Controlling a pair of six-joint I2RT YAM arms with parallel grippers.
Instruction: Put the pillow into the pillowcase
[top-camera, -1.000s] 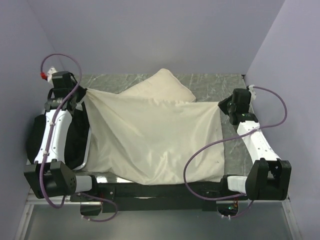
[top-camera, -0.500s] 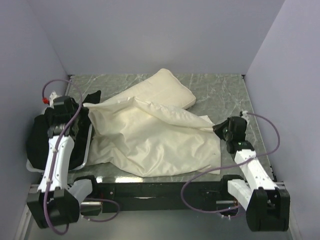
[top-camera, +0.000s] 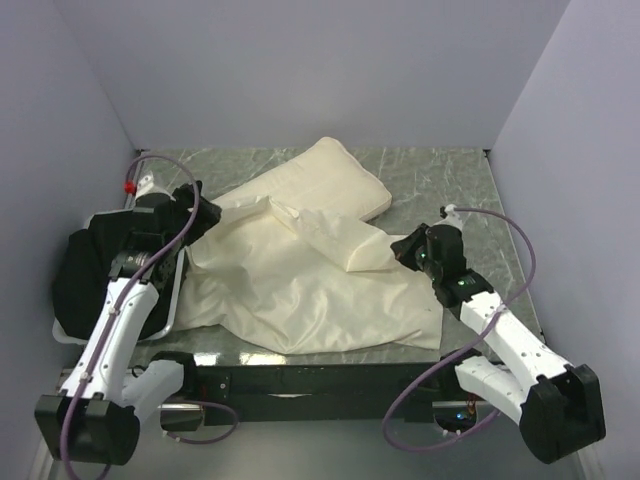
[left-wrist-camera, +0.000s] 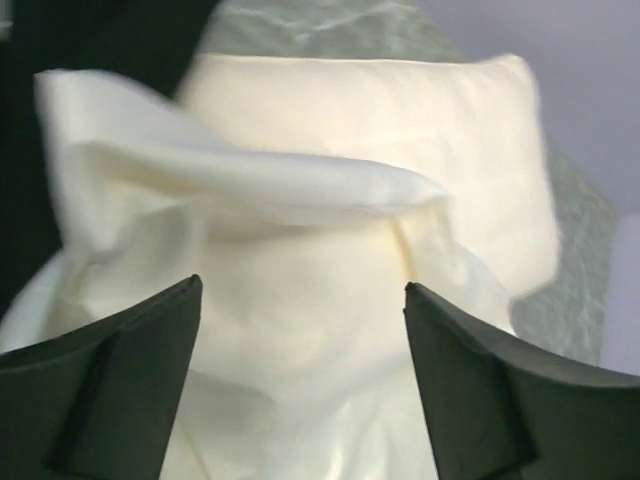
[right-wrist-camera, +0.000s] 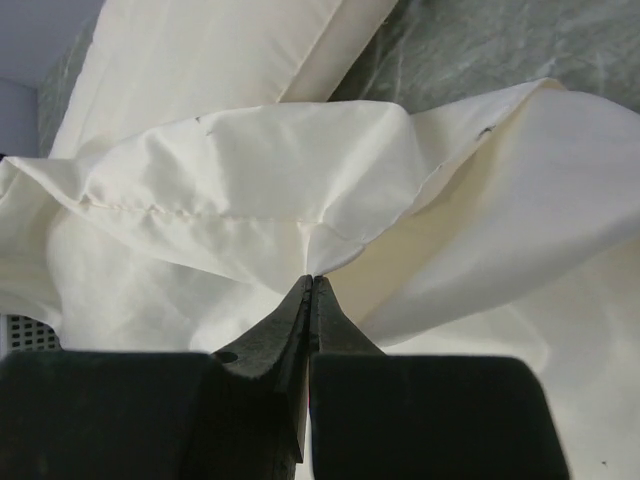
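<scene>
Remote station inventory, largest item first.

1. Table (top-camera: 455, 175): grey-green marbled top carrying everything below.
2. Pillowcase (top-camera: 300, 295): a limp cream sack crumpled across the middle of the table, between my two arms. One raised fold runs from its centre toward the right arm. I cannot make out where its open mouth lies.
3. Pillow (top-camera: 335, 172): plump and cream, at the far centre of the table, beyond the pillowcase and beyond both grippers. I judge its long axis to slant from near-left to far-right. The pillowcase covers its near part, and I cannot tell whether it lies under the fabric or inside it.
4. Black cloth heap (top-camera: 75, 275): at the left edge, beneath my left arm.
5. Left gripper (top-camera: 200, 215): fingers spread wide with nothing between them. It hangs just beside the left edge of the pillowcase. In the wrist view it faces the pillow straight on, with a fold of pillowcase in between. I judge this arm better placed for the pillow.
6. Right gripper (top-camera: 403, 248): jaws closed tight, pinching the raised pillowcase fold at its right end.
</scene>
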